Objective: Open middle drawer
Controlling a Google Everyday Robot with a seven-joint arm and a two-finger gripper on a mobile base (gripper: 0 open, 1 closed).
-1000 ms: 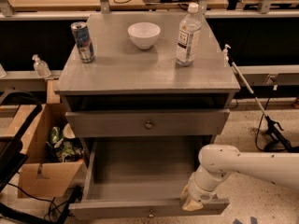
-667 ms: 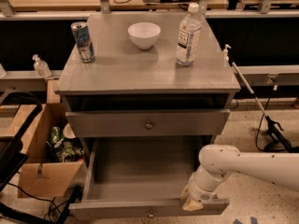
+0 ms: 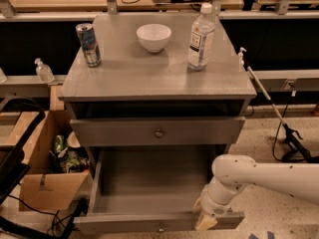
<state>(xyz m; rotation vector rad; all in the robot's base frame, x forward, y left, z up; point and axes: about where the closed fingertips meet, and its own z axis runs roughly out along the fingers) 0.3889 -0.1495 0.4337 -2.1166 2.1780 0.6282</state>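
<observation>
We judge the task not yet begun on its proper object: the middle drawer (image 3: 114, 132) sits shut at the centre of the cabinet, its small round knob (image 3: 158, 132) untouched, while the gripper (image 3: 206, 222) hangs low at about 5 o'clock from that knob, against the right end of the bottom drawer (image 3: 124, 224), which stands pulled out. The gripper is spread, not pressed together. The next move, as we read it, calls for lifting it clear, bringing it up and toward 11 o'clock to the knob, closing on it and pulling straight out. The open bottom drawer juts into the approach (the likeliest thing to be bumped), and the white arm (image 3: 271, 176) must clear its front. On the cabinet top (image 3: 149, 76) stand a can (image 3: 88, 44) at 10 o'clock, a white bowl (image 3: 153, 37) at 12 and a water bottle (image 3: 200, 36) at 1, well apart from the work. A cardboard box (image 3: 45, 188) sits at 8 o'clock.
</observation>
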